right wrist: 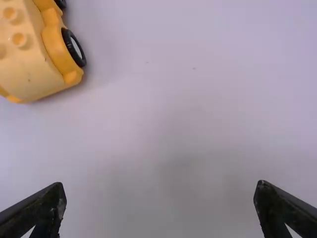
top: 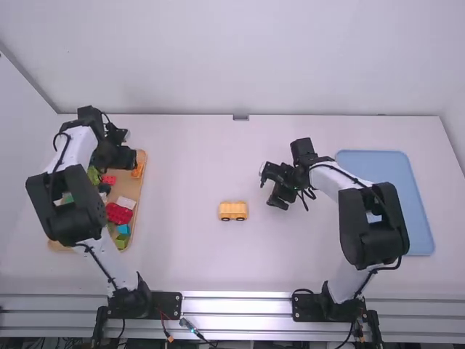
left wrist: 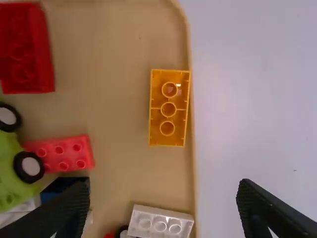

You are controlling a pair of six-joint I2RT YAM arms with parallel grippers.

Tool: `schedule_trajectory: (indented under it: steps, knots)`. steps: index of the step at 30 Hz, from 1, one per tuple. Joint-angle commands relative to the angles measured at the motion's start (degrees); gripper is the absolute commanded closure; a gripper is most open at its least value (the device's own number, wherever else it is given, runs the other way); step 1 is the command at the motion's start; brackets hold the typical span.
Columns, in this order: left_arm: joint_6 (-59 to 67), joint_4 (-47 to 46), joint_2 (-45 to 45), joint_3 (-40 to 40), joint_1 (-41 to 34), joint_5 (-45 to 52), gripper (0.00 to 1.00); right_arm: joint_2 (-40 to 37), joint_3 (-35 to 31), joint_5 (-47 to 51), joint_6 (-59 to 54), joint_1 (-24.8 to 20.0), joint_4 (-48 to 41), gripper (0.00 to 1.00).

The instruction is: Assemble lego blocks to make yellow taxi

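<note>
Step judged: picking the orange block (left wrist: 169, 108). Straddle its long sides, slipping one finger inside the tray's (left wrist: 193, 163) close rim; its hollow side faces up, so turning is advised. Left pincer (left wrist: 164, 196): wide, above the tray; block below, in the tray. Yellow car (top: 233, 211): well apart from the tray. Right pincer (right wrist: 159, 197): wide, farther from it.
</note>
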Motion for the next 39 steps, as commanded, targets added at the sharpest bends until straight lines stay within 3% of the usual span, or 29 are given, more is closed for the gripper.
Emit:
schedule_trajectory:
  steps: [1, 4, 12, 28, 39]
  knots:
    - [1.99, 0.15, 1.92, 0.83, -0.2, -0.42, 0.22, -0.94, 0.22, -0.7, -1.31, 0.13, -0.07, 0.01]
    - [1.81, 1.38, 3.52, 0.79, -0.15, -0.2, 0.3, -0.94, 0.22, -0.72, -1.29, 0.13, 0.37, 0.01]
    - [1.99, 7.98, 4.74, -3.08, -0.55, -0.22, 0.35, -0.94, 0.22, -0.72, -1.27, 0.13, 0.22, 0.01]
    - [2.03, 15.69, 4.74, -9.49, -0.55, 0.26, 0.34, -0.94, 0.17, -0.7, -1.29, 0.13, -0.17, 0.01]
    - [5.11, 20.11, 4.74, -11.58, -0.17, 2.91, 0.4, -0.94, 0.17, -0.74, -1.27, 0.13, -0.35, 0.01]
